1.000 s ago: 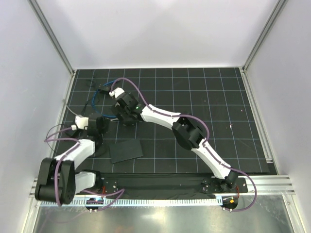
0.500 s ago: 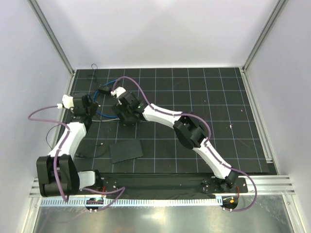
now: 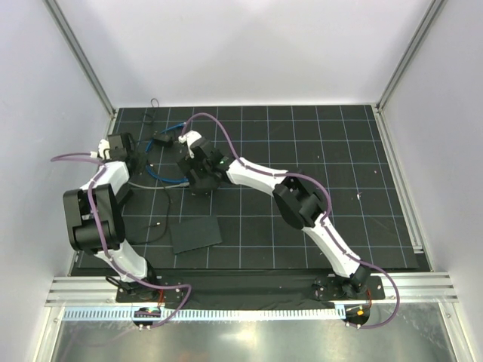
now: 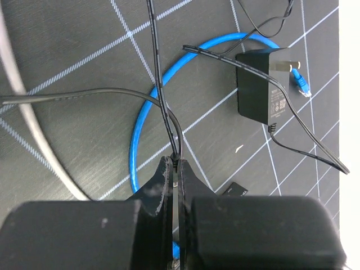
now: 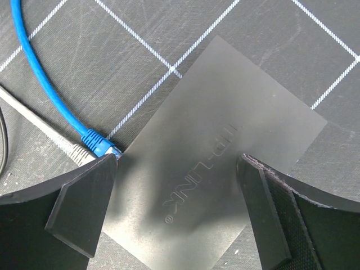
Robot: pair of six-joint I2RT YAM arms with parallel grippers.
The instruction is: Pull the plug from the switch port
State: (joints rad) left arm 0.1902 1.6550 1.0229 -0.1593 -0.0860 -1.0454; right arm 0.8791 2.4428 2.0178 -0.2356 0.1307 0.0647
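Left gripper point(image 4: 174, 163), newly swung to upper left, clenches a thin black wire point(image 4: 170, 126); right gripper point(image 5: 179, 163) spreads over the matte-black rectangular box point(image 5: 225, 112), blue-cabled plug point(image 5: 97, 142) still in its switch port point(image 5: 117, 153).

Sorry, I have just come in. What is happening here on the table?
The right gripper hangs open over the small black box, with one finger on each side of it. The plug of the blue cable sits in the port on the box's edge, next to a grey cable, so it is not yet pulled out. The left gripper is shut on a thin black wire, away from the box.
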